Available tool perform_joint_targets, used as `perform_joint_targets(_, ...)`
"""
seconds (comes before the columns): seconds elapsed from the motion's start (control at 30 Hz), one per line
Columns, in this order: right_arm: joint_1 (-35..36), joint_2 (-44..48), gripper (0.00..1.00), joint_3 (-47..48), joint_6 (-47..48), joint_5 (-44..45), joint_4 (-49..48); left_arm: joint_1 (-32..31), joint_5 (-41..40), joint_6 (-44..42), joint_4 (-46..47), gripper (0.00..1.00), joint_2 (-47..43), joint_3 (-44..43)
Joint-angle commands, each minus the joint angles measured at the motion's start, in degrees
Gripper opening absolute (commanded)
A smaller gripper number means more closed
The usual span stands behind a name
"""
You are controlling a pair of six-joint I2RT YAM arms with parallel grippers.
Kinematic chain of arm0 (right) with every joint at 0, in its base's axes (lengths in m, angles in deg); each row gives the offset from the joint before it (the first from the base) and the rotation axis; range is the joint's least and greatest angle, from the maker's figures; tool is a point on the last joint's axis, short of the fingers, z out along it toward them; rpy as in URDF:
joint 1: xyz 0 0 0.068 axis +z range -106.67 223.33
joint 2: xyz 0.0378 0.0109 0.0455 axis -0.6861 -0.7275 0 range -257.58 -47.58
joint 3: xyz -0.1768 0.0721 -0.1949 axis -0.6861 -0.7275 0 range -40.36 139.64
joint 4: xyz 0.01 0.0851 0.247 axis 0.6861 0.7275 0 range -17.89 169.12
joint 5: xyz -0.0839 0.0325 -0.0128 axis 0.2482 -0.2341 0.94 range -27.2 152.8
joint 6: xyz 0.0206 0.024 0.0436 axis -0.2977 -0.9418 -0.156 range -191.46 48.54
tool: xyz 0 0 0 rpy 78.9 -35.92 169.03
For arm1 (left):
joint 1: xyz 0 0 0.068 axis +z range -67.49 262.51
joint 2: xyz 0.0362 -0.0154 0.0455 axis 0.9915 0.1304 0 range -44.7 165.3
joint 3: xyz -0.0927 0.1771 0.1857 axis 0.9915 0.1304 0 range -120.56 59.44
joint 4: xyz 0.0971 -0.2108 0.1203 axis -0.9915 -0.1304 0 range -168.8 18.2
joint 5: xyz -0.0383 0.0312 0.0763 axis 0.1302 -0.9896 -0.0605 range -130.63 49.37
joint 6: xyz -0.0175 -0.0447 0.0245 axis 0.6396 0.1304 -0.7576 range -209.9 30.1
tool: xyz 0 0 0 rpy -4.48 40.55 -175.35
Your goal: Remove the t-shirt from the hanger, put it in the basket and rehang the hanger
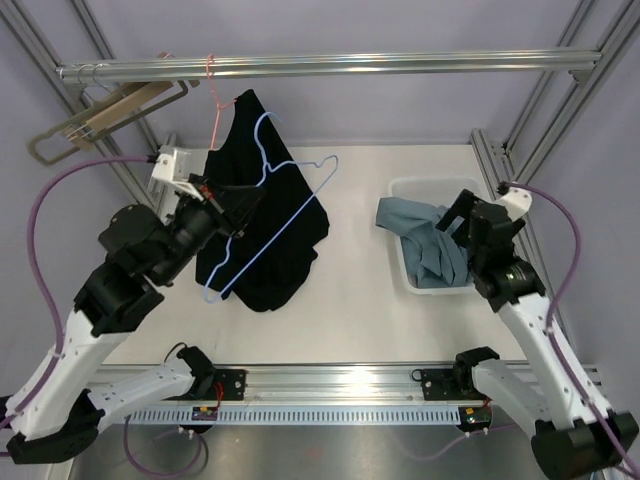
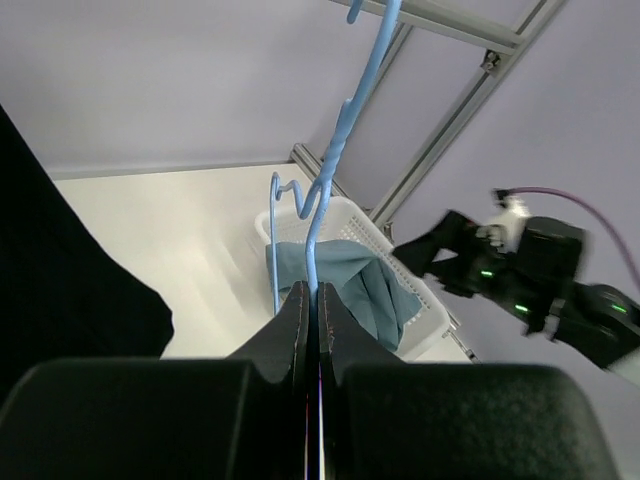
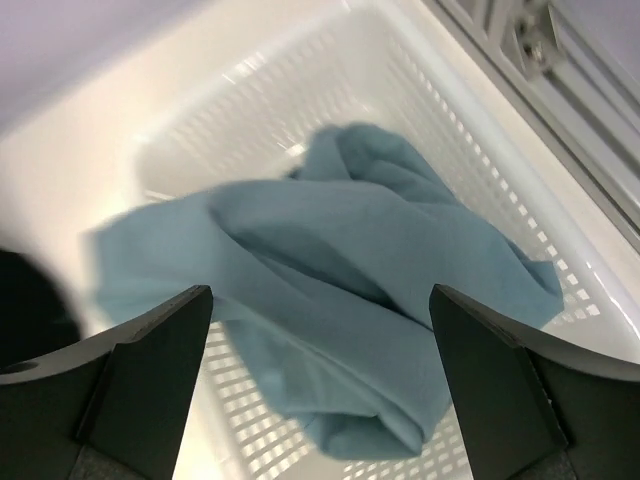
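My left gripper (image 1: 238, 205) is shut on the thin wire of a bare light-blue hanger (image 1: 300, 207), held up above the table. In the left wrist view the fingers (image 2: 295, 320) pinch that wire (image 2: 340, 130). A black t-shirt (image 1: 285, 250) hangs behind it from a pink hanger (image 1: 213, 95) on the rail. A blue-grey t-shirt (image 1: 432, 245) lies crumpled in the white basket (image 1: 415, 186). My right gripper (image 1: 455, 215) is open and empty just above that shirt (image 3: 350, 250), its jaws wide apart (image 3: 315, 300).
A metal rail (image 1: 400, 65) spans the back, with a wooden hanger (image 1: 100, 115) at its left end. Frame posts stand at both sides. The basket (image 3: 300, 90) sits at the table's right edge. The right arm (image 2: 520, 270) shows in the left wrist view.
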State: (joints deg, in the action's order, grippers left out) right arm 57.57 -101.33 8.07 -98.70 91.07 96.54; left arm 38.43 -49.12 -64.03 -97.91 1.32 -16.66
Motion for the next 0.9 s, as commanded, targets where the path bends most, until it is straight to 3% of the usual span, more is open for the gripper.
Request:
perform_joint_targets(0.0, -0.1, 10.1, 1.0, 5.2, -0.1, -5.8, 4.2, 0.0, -2.8, -1.3, 7.2, 0.0, 6.3, -2.0)
perform_joint_targets(0.07, 0.0, 15.2, 0.98, 5.6, -0.2, -10.3, 6.2, 0.0, -3.4, -1.6, 10.4, 0.0, 10.5, -3.9)
perform_joint_targets(0.13, 0.0, 19.2, 0.87, 5.5, -0.1, -14.4, 7.0, 0.1, -3.7, -1.5, 11.9, 0.0, 13.6, -6.6)
perform_joint_targets(0.2, 0.0, 21.3, 0.55, 4.9, -0.3, -17.3, 7.3, 0.1, -3.4, -1.0, 13.5, 0.0, 18.7, -9.1)
perform_joint_targets(0.23, 0.0, 22.8, 0.29, 3.4, -0.4, -20.2, 6.8, 0.0, -3.0, -0.6, 13.6, 0.0, 20.5, -10.5)
perform_joint_targets(0.27, 0.0, 22.9, 0.16, 2.6, -0.5, -21.1, 5.2, 0.1, -3.0, -0.5, 13.8, 0.0, 23.7, -13.3)
perform_joint_targets(0.3, 0.0, 22.6, 0.1, 1.8, -0.1, -21.3, 4.9, 0.1, -3.4, -0.5, 13.9, 0.0, 25.1, -14.7)
perform_joint_targets(0.37, 0.0, 19.2, 0.18, 1.2, 0.7, -19.3, 4.7, 0.1, -4.4, -0.5, 14.5, 0.0, 26.8, -16.6)
perform_joint_targets(0.4, 0.0, 17.8, 0.27, 0.9, 2.1, -19.3, 3.8, 0.1, -4.3, -0.4, 14.7, 0.0, 27.6, -16.7)
perform_joint_targets(0.43, 0.0, 13.8, 0.4, 1.4, 2.6, -20.4, 3.4, 0.1, -3.7, 0.2, 14.9, 0.0, 27.5, -16.5)
perform_joint_targets(0.47, -0.1, 11.4, 0.63, 2.0, 2.9, -21.1, 3.3, 0.1, -3.4, 0.5, 15.0, 0.0, 27.5, -15.8)
perform_joint_targets(0.57, -0.2, 2.0, 0.91, 2.5, 3.5, -20.7, -0.7, 0.1, -4.2, 0.8, 15.4, 0.0, 26.1, -13.9)
perform_joint_targets(0.63, -0.1, -5.8, 0.97, 4.7, 4.7, -19.5, -1.7, 0.1, -4.6, 0.3, 15.4, 0.0, 25.4, -12.5)
perform_joint_targets(0.7, -0.1, -11.0, 0.98, 6.6, 5.4, -18.8, -2.6, 0.1, -3.4, 0.5, 15.6, 0.0, 25.4, -11.9)
perform_joint_targets(0.77, -0.1, -17.5, 0.89, 9.3, 5.6, -15.7, -2.1, 0.1, -2.5, 0.8, 15.6, 0.0, 26.3, -12.1)
perform_joint_targets(0.83, -0.1, -19.3, 0.42, 9.6, 5.1, -9.9, -2.4, 0.1, -1.9, 0.7, 15.6, 0.0, 26.8, -12.5)
perform_joint_targets(0.87, -0.1, -18.8, 0.26, 9.5, 4.5, -7.6, -2.5, 0.1, -1.9, 0.6, 15.5, 0.0, 27.1, -12.6)
